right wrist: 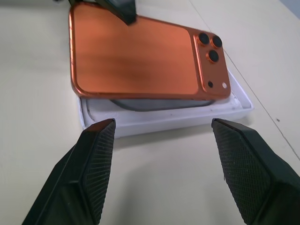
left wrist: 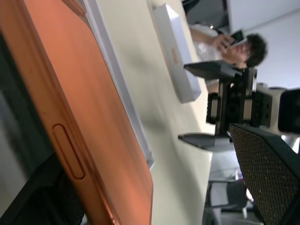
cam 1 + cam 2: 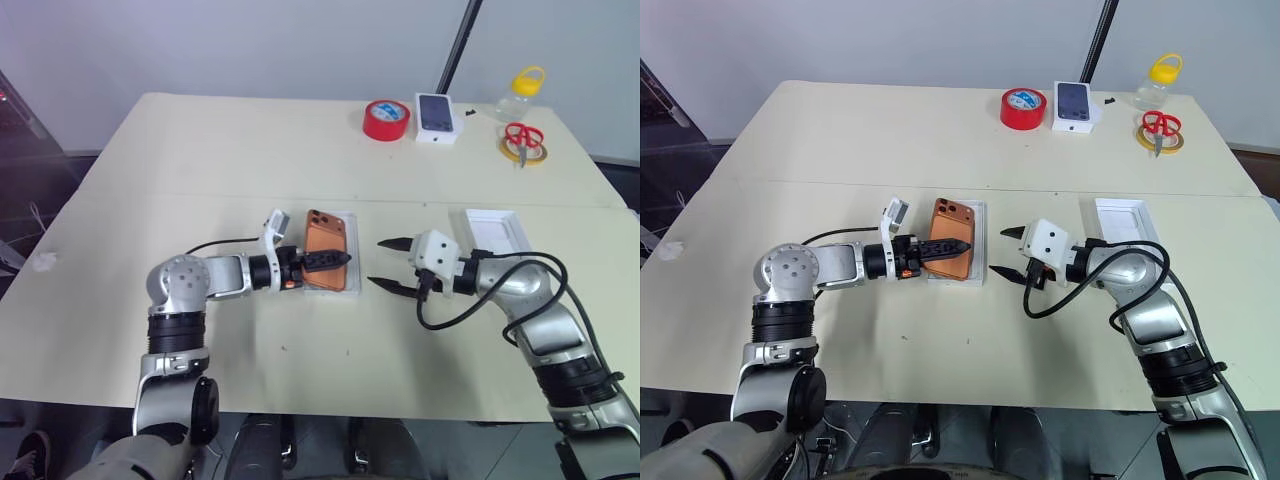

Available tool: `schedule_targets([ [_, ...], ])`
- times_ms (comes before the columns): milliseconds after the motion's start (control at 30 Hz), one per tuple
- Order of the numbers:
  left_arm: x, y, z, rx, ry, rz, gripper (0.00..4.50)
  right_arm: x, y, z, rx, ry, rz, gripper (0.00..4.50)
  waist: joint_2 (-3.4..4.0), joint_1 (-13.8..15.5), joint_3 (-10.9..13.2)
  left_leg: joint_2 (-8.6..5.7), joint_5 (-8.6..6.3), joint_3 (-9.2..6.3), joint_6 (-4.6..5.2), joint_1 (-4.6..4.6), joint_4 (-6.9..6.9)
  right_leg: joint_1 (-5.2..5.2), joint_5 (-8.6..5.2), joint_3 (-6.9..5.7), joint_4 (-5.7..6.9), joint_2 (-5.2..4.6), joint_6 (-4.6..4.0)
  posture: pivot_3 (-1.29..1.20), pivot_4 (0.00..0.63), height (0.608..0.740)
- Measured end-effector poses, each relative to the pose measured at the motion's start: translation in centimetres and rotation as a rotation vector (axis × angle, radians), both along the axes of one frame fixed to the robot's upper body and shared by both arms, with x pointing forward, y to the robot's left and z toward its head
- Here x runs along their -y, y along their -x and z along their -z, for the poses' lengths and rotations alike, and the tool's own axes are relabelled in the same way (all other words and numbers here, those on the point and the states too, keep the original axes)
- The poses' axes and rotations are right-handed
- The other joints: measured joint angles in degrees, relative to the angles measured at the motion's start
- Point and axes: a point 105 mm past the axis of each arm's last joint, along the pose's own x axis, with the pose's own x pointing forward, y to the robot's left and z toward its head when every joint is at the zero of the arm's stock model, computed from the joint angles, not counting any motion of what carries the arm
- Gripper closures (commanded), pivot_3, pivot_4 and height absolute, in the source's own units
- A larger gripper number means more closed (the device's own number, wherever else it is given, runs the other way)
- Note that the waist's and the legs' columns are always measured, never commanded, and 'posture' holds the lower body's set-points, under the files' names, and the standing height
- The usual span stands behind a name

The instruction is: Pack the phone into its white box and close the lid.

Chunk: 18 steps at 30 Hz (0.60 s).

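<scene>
phone (image 1: pixel 136 56): orange, back up, camera cluster at one corner, tilted over white box | white box (image 1: pixel 164 117): shallow, open, mid-table | lid (image 3: pixel 1122 222): white, lying apart

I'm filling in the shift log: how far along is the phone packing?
Done: the phone lies over the white box, one long edge raised, not seated flat. In hand: the left gripper is open at that edge; the right gripper waits open beside the box. Left: seat the phone, fetch the lid, close it.
</scene>
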Motion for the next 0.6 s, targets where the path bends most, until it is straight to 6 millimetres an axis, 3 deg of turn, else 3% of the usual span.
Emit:
schedule_targets([
  [367, 0.76, -0.30, -0.07, -0.015, -0.083, -0.015, 0.05, -0.47, -0.28, 0.49, 0.001, 0.001, -0.002, 1.07, 0.00, 0.1, 0.0, -0.02, 0.01, 0.00, 0.00, 0.01, 0.01, 0.03, 0.00, 0.00, -0.01, -0.03, 0.01, 0.00, 0.150, 0.723],
  [600, 0.03, -0.28, -0.20, -0.025, -0.175, 0.010, 0.05, -0.69, -0.37, 0.43, 0.009, -0.006, 0.000, 1.07, 0.00, 0.0, 0.0, -0.01, 0.02, 0.00, -0.04, 0.03, 0.00, 0.03, 0.01, -0.01, 0.01, 0.04, 0.03, 0.00, 0.150, 0.723],
])
